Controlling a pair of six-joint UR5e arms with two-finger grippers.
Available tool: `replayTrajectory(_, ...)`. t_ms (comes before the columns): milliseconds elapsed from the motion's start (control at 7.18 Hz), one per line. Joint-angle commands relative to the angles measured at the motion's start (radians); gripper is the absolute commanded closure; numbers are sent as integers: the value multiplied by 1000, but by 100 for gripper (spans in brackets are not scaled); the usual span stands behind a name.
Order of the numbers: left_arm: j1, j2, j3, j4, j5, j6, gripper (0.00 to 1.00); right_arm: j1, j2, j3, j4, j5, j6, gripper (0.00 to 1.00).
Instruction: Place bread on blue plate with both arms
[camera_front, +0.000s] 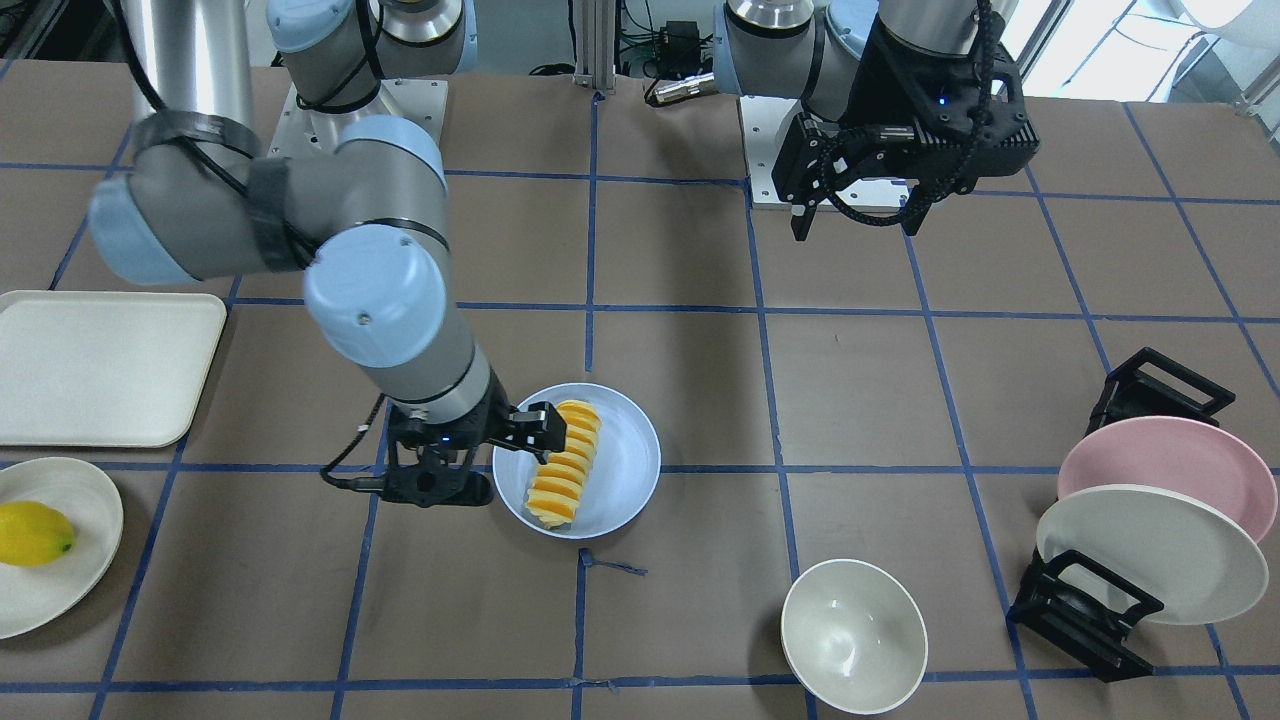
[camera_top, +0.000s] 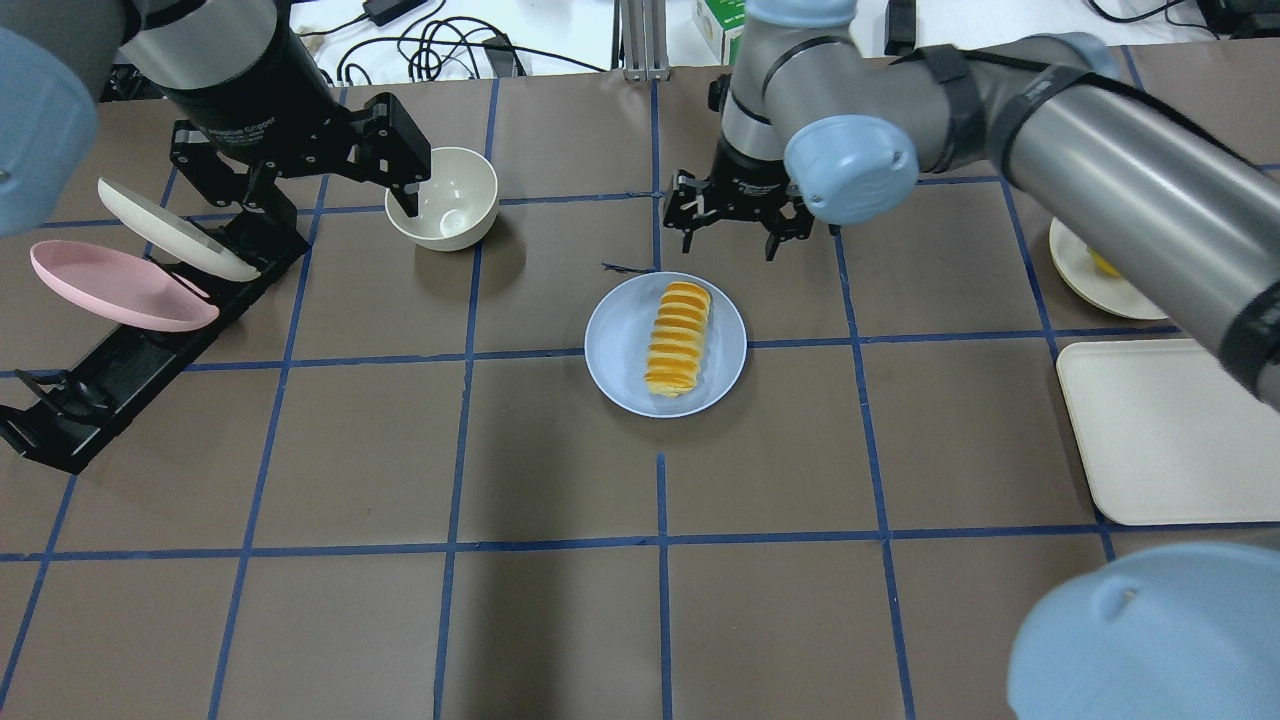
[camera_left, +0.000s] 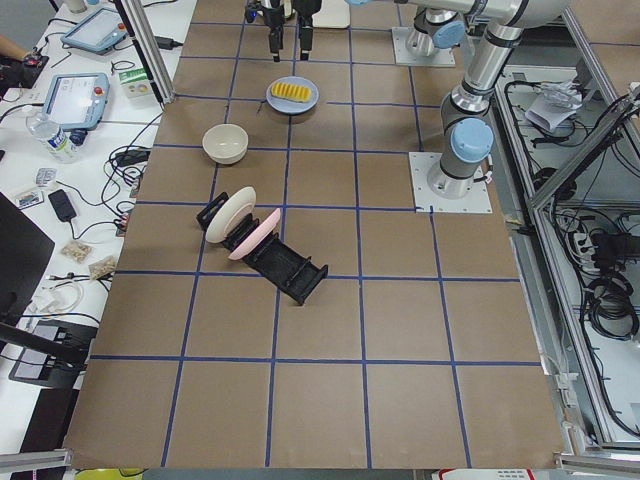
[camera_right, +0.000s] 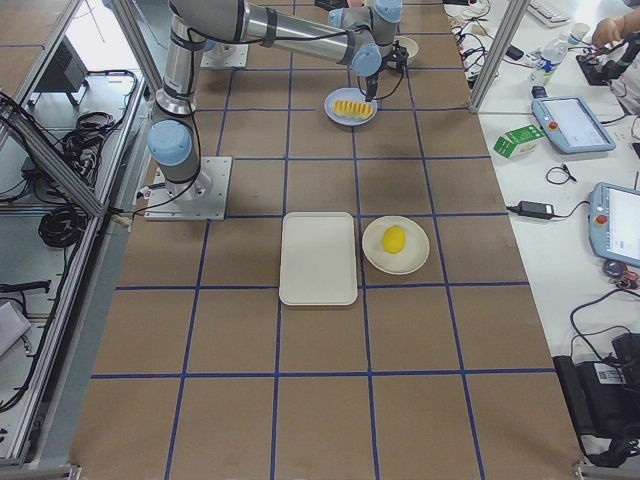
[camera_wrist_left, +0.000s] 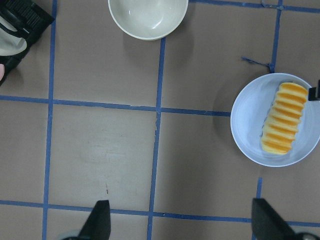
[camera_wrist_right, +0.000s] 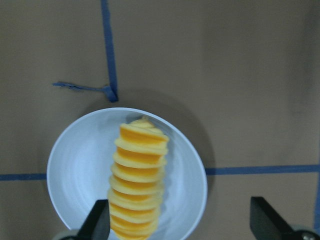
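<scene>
The bread (camera_front: 565, 465), a yellow loaf with orange ridged slices, lies on the blue plate (camera_front: 632, 450) near the table's middle. It also shows in the overhead view (camera_top: 680, 338) and the right wrist view (camera_wrist_right: 137, 180), on the plate (camera_wrist_right: 75, 170). My right gripper (camera_front: 470, 462) (camera_top: 727, 243) (camera_wrist_right: 181, 225) is open and empty, raised above the plate and the bread. My left gripper (camera_front: 858, 215) (camera_top: 310, 190) (camera_wrist_left: 182, 222) is open and empty, held high, well away from the plate (camera_wrist_left: 250, 130).
A white bowl (camera_front: 853, 635) (camera_top: 442, 197) stands toward the left arm's side. A black rack (camera_front: 1085, 615) holds a pink plate (camera_front: 1165, 460) and a cream-white plate (camera_front: 1150, 550). A cream tray (camera_front: 100, 365) and a lemon (camera_front: 32, 533) on a cream plate sit on the right arm's side.
</scene>
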Motion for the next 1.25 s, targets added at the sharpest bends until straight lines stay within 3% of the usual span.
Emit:
replayTrajectory(0, -1, 2, -2, 0, 0, 0, 0, -128, -156, 8, 190, -115, -123, 0)
replayTrajectory(278, 0, 2, 0, 2, 0, 0, 0, -161, -295, 8, 354, -145, -162, 0)
replayTrajectory(557, 0, 2, 0, 2, 0, 0, 0, -160, -381, 63, 361, -144, -147, 0)
replayTrajectory(1114, -1, 5, -2, -3, 3, 2, 0, -160, -415, 105, 350, -142, -157, 0)
